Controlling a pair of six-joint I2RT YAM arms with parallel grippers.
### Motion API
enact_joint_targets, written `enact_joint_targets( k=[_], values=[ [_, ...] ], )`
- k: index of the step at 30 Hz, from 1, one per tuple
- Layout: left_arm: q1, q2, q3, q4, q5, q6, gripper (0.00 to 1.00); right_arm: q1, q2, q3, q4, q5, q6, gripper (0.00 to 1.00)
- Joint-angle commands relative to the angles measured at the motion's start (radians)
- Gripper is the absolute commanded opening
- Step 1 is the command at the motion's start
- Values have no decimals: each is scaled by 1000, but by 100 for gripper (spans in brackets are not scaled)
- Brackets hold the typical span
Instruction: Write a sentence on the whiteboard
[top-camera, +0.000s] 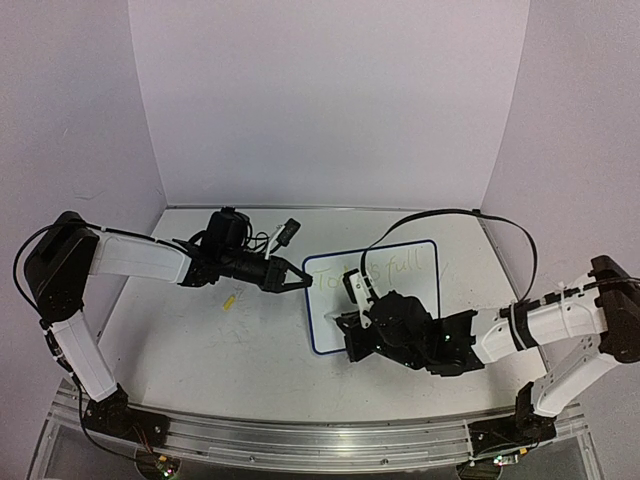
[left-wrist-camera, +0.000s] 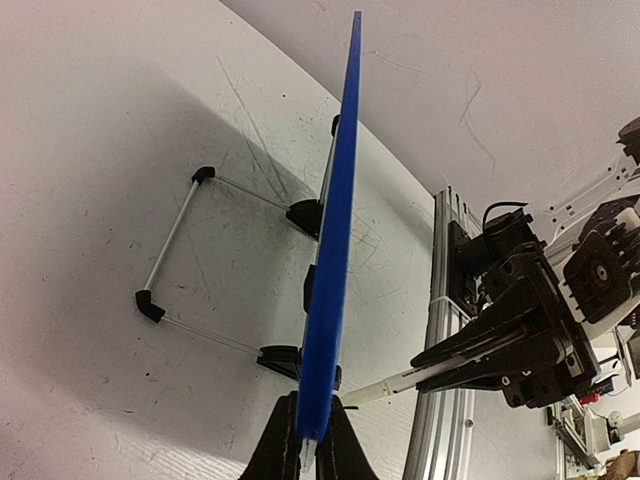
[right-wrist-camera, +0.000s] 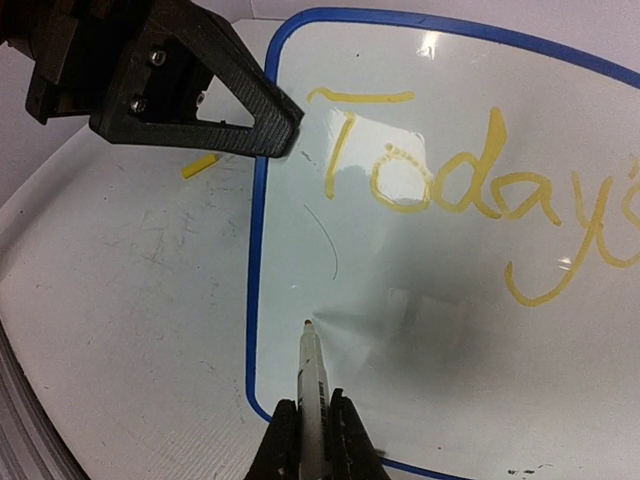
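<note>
Worktop (top-camera: 200, 350): a white, grey-scuffed surface carrying everything below. Whiteboard (top-camera: 322, 300): blue-framed, right of the worktop's centre, between my two arms. In the left wrist view it appears edge-on, standing on black feet with a wire stand (left-wrist-camera: 175, 235) behind it. My left gripper (left-wrist-camera: 310, 432) is clamped on the frame at the board's left edge, one finger on each face. My right gripper (right-wrist-camera: 312, 425) is closed around a marker (right-wrist-camera: 311, 370), held in front of the writing face. The marker's tip lies at the lower left of the board, below the first letter; whether it touches the surface I cannot tell. The sentence (right-wrist-camera: 470, 195): yellow handwriting along the upper part of the board, of which "Today's" and "full" are legible. A small yellow piece (top-camera: 229, 299) lies on the worktop left of the board, apart from it.
</note>
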Motion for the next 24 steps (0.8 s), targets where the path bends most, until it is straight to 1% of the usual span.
enact_joint_targets(
  k=[1, 15, 24],
  values=[
    [1, -4, 30, -33, -21, 12, 0, 0, 35, 52, 41, 30, 9, 0],
    [-1, -9, 30, -35, -22, 14, 0, 0, 37, 0, 25, -14, 37, 0],
    [-2, -7, 30, -35, -24, 15, 0, 0, 27, -23, 4, -10, 54, 0]
  ],
)
